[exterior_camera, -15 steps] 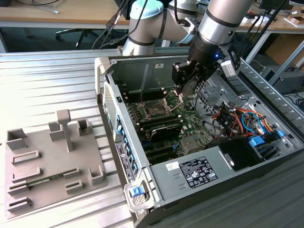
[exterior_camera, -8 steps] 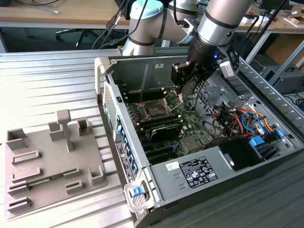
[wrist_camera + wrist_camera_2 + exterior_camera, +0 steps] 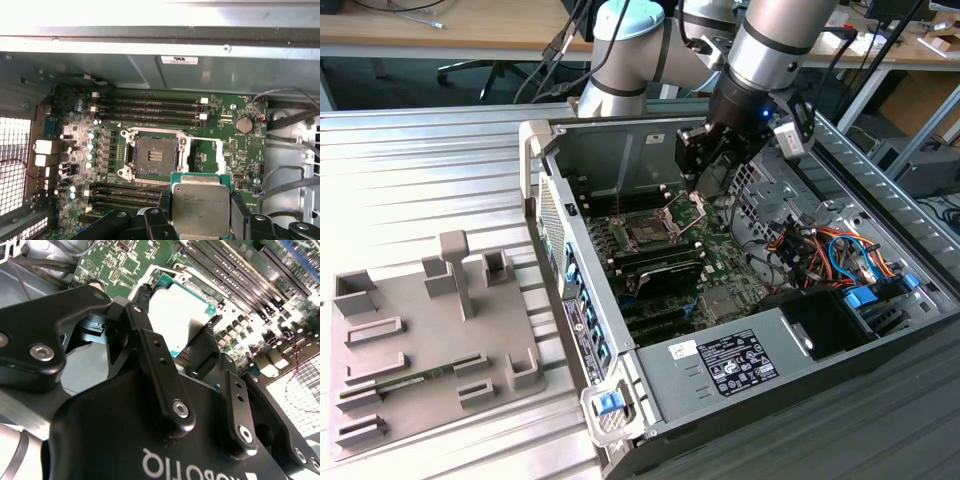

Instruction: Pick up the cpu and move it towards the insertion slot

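Your gripper point(image 3: 200, 222) is clamping its 2 fingers on the cpu point(image 3: 201, 209), hanging just beside the open insertion slot point(image 3: 154, 156), chip face-up and square to it.

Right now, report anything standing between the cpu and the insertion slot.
Nothing visible does. In the first wrist view, the gripper holds the cpu just short of the insertion slot, whose socket lies open, its hinged plate swung aside.
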### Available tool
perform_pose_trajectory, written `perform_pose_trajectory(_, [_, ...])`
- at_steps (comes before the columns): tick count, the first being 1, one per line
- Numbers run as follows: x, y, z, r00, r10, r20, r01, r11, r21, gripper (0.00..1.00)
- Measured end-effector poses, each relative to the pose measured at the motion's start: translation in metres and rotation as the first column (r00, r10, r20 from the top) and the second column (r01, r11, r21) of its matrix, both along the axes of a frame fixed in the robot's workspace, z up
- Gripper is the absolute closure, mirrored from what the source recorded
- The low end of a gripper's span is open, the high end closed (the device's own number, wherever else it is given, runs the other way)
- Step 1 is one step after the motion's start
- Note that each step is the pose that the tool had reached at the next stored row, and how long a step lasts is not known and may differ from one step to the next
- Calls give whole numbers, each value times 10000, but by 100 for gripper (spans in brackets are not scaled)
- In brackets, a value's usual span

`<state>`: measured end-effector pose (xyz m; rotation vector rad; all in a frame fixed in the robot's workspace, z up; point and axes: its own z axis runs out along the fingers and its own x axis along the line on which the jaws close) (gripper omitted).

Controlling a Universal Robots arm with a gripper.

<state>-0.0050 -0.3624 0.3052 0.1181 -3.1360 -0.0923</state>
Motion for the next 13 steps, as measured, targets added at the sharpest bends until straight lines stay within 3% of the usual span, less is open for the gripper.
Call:
perform_pose_trajectory(4, [0,80,-12,10000,0,1,0,10000,1,45])
perform_pose_trajectory(13, [0,82,-27,10000,0,1,0,10000,1,45])
